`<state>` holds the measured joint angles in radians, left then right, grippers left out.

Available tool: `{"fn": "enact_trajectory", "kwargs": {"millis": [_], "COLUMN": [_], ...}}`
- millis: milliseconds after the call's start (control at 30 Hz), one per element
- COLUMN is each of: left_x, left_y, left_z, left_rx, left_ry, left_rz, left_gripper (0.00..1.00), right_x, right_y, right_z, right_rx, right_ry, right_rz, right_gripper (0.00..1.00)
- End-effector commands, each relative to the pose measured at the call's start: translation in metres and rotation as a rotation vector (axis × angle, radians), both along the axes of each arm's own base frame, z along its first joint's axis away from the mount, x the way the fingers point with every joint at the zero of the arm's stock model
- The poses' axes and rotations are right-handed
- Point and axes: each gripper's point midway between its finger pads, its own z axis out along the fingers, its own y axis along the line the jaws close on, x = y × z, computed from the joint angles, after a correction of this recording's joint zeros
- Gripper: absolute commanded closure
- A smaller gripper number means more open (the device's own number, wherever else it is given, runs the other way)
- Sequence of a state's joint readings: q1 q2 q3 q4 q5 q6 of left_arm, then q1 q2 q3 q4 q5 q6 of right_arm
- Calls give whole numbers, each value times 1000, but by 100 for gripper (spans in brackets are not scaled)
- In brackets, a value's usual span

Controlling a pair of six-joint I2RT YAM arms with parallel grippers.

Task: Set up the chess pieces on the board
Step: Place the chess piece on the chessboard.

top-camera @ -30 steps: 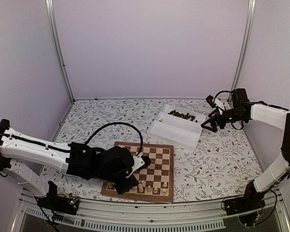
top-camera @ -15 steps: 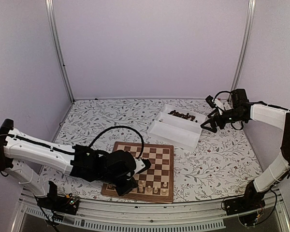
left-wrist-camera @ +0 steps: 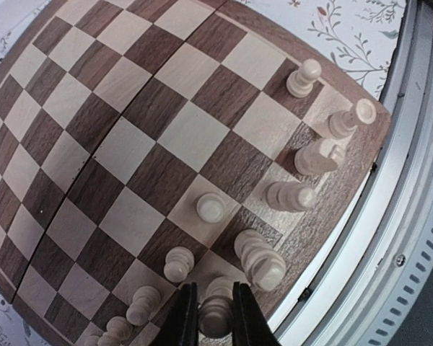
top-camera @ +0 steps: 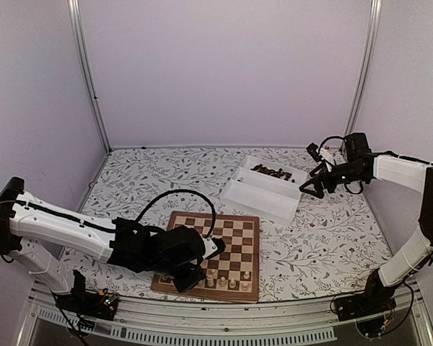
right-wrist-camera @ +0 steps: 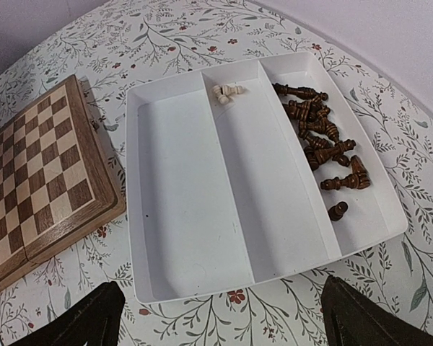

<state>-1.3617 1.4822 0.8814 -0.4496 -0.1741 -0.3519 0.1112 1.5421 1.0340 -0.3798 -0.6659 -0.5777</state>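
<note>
The board lies near the table's front edge, with several pale chess pieces standing on its near rows. In the left wrist view the board fills the frame, and my left gripper is shut on a pale piece that stands upright on a front-row square among other pale pieces. From above, the left gripper is low over the middle of the board's near edge. My right gripper is open and empty, hovering at the right end of the white tray. Dark pieces lie in the tray's far compartment.
One pale piece lies in the tray's middle compartment, and the near compartment holds nothing. The board's corner sits left of the tray. A metal rail runs along the table's front edge, close to the board.
My left gripper has sunk lower. The right arm has not moved.
</note>
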Motion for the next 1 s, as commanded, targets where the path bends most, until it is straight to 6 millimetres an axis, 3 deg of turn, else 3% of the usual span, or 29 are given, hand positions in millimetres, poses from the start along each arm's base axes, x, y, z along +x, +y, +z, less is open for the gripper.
{"fn": "enact_trajectory", "kwargs": {"millis": [0,267,500,667,767,867,967], "left_x": [-3,-3,-2,2,11,32,62], "left_y": [0,0,1,-1,-1,1,4], "left_z": [-5,-5,2,37,67,97,120], "left_rx": [11,14,16,-38,-76,-101,-145], "left_ry": [-14,-7,-9,-43,-106,-191,-242], "left_rz": [-9,-2,11,19,27,75,149], "left_gripper": [86,72,71,68,65,59,52], "right_x": [-4,-5,-4,5,27,38,31], "right_y": [3,5,5,1,-10,-14,-4], "right_z": [-5,-5,-1,17,37,60,84], "right_rx": [8,12,17,8,-36,-17,140], "right_ry": [18,21,16,-22,-84,-113,-63], "right_rz": [20,27,29,-7,-95,-120,-44], "right_gripper": [1,1,1,1,1,1,1]}}
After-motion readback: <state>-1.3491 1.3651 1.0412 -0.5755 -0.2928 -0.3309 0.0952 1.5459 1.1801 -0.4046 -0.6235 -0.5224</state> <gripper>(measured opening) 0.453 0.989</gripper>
